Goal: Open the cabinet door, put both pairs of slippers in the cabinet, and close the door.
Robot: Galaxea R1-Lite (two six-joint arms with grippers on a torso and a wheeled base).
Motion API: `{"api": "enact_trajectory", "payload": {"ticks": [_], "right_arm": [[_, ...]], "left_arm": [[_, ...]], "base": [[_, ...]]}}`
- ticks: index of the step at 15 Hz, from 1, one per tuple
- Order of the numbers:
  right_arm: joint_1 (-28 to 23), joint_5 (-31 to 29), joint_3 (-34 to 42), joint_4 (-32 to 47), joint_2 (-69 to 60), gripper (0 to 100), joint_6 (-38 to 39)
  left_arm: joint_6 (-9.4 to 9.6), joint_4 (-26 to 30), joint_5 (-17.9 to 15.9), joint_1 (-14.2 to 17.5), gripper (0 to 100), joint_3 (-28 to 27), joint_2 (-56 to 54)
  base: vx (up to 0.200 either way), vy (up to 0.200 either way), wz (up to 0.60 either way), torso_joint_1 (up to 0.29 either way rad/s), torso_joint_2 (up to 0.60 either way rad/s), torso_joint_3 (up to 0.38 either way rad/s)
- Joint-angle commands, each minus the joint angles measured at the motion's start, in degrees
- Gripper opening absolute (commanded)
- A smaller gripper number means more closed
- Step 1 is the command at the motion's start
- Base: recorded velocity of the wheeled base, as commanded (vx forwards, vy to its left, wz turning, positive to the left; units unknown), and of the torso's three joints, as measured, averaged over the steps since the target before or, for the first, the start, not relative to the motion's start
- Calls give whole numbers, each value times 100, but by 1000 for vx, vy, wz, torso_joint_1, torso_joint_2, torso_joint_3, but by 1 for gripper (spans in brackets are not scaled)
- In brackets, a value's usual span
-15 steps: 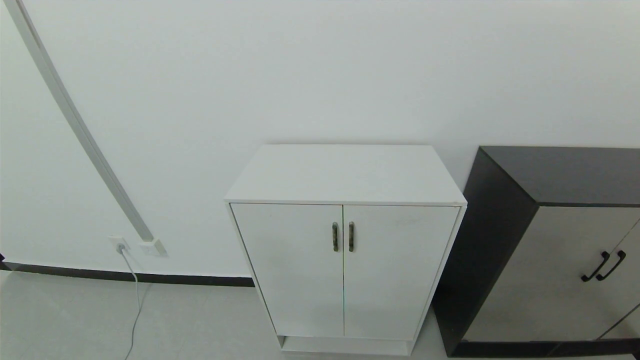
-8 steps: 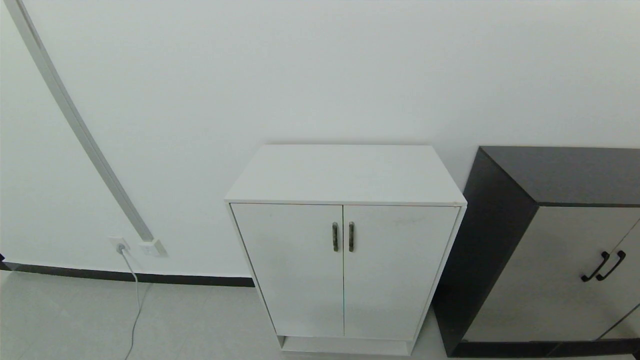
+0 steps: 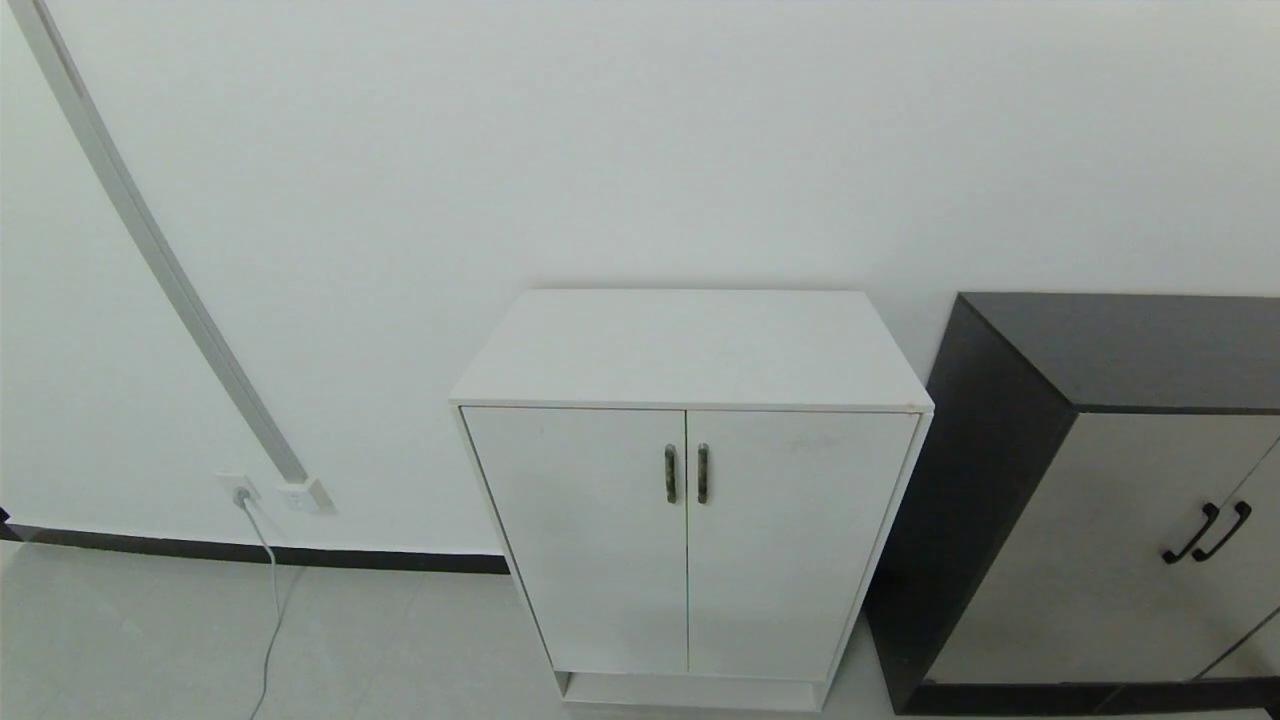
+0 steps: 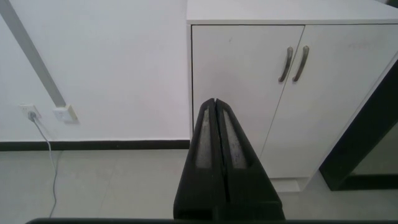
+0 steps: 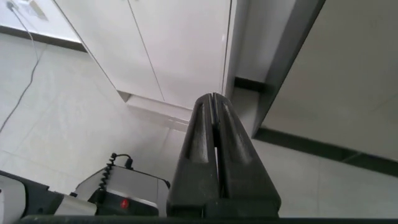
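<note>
A white two-door cabinet [image 3: 690, 440] stands against the wall, both doors closed, with two dark vertical handles [image 3: 686, 473] side by side at the middle seam. In the left wrist view my left gripper [image 4: 215, 102] is shut with nothing in it, some way in front of the cabinet [image 4: 249, 81] and lower than its handles [image 4: 293, 63]. In the right wrist view my right gripper [image 5: 213, 98] is shut and holds nothing, above the floor in front of the cabinet's base [image 5: 180, 68].
A black cabinet [image 3: 1090, 480] with grey doors and black handles stands close on the right of the white one. A wall socket [image 3: 240, 490] with a cable running down to the floor is on the left. Grey tiled floor [image 3: 200, 640] lies in front.
</note>
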Motion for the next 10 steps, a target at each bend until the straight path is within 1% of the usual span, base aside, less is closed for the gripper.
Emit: {"api": "enact_trajectory", "payload": {"ticks": [1, 2, 6, 10], "right_arm": [[-462, 3, -6, 9, 56, 0, -33], [-708, 3, 3, 9, -50, 0, -42], [-1165, 3, 12, 0, -648, 0, -24], [-1297, 3, 12, 0, -1395, 0, -7]], "left_arm": [[0, 0, 0, 1, 0, 1, 7], [0, 0, 0, 1, 0, 1, 7], [0, 0, -8, 1, 0, 1, 7], [0, 0, -8, 1, 0, 1, 7]], "base": [[0, 0, 0, 0, 0, 0], [0, 0, 0, 0, 0, 0], [0, 0, 0, 0, 0, 0], [0, 0, 0, 0, 0, 0]]}}
